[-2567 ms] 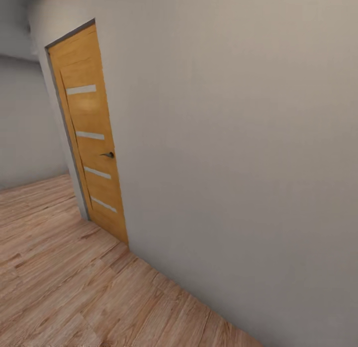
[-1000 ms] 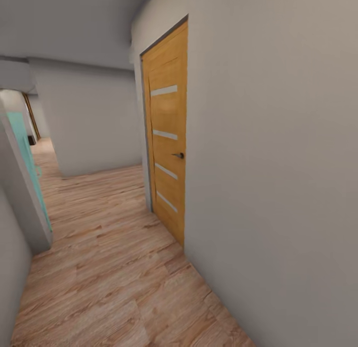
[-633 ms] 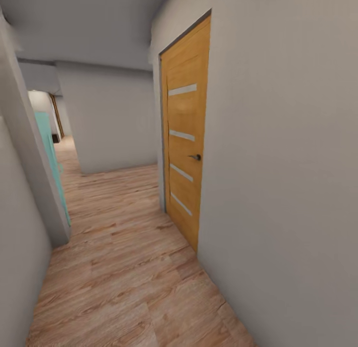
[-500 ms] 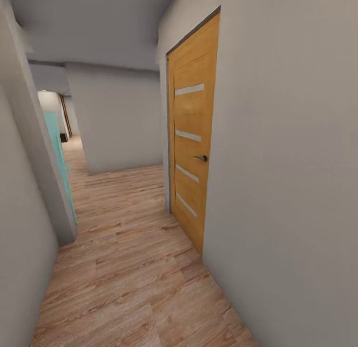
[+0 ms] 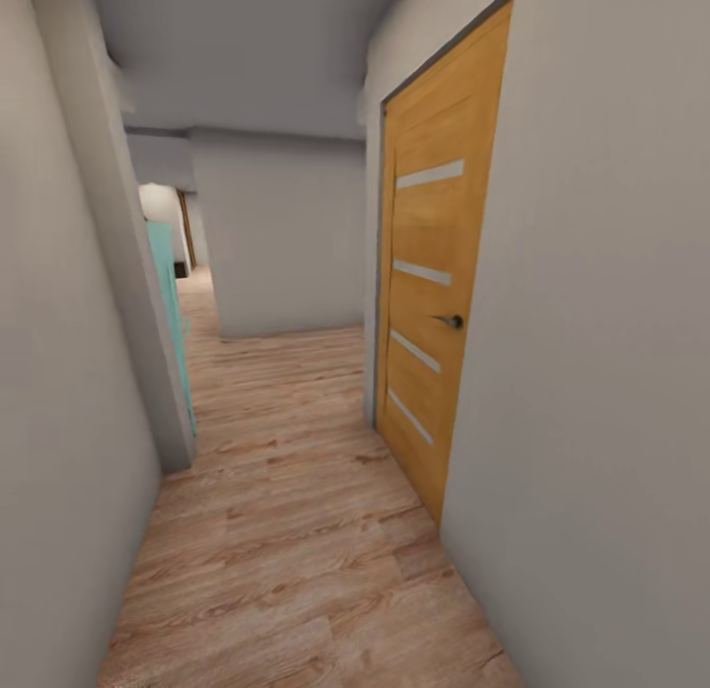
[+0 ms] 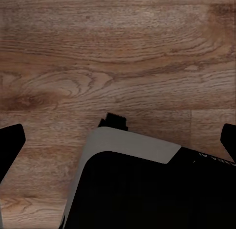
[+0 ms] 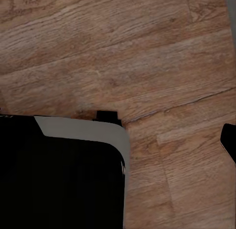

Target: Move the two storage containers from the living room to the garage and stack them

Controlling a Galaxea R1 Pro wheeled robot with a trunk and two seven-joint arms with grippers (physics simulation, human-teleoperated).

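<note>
Narrow hallway: I risk clipping the closed orange door's [image 5: 431, 304] lever handle [image 5: 451, 321] or the teal door [image 5: 170, 304]; both grippers spread, holding nothing, over plank floor [image 5: 286, 530].

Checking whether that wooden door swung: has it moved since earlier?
No. The door sits closed, flush in its wall as before; the camera turned, shifting the view.

A narrow corridor is seen in the head view, laid with a light wood plank floor [image 5: 286, 530] and bounded by grey-white walls [image 5: 592, 373]. 1 orange wooden door [image 5: 429, 304] with 4 pale strips and a dark handle [image 5: 451, 321] is set in the right-hand wall. A teal panel [image 5: 170, 313] is seen further along at the left.
</note>
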